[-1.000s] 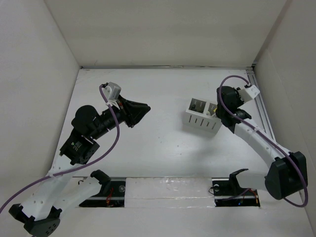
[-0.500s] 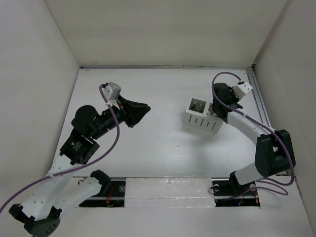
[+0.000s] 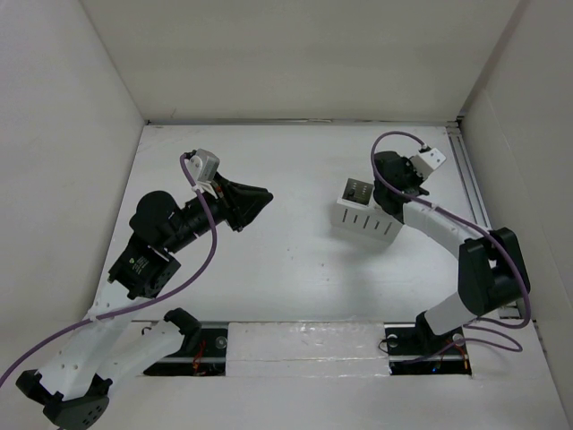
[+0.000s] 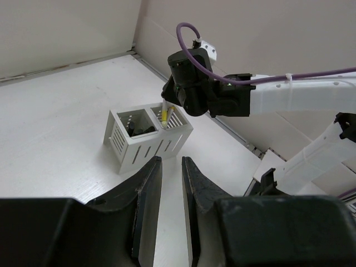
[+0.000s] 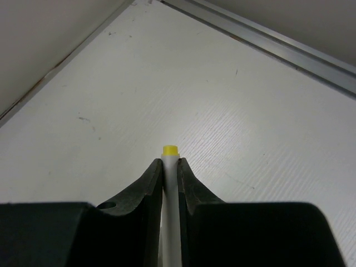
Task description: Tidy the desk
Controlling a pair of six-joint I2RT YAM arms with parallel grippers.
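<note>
Worktop (image 3: pixel 295 269) tidying hinges on the yellow-tipped pen (image 5: pixel 169 183), upright, pinched in the right pincer (image 5: pixel 169 167) directly above the slotted holder (image 4: pixel 146 136)'s right compartment; left pincer (image 4: pixel 169 167) narrowly parted, well away.

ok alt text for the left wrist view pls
The right gripper holds a yellow-tipped marker over the right compartment of a white slotted holder on the desk. The left gripper fills the foreground, jaws slightly apart and empty.
</note>
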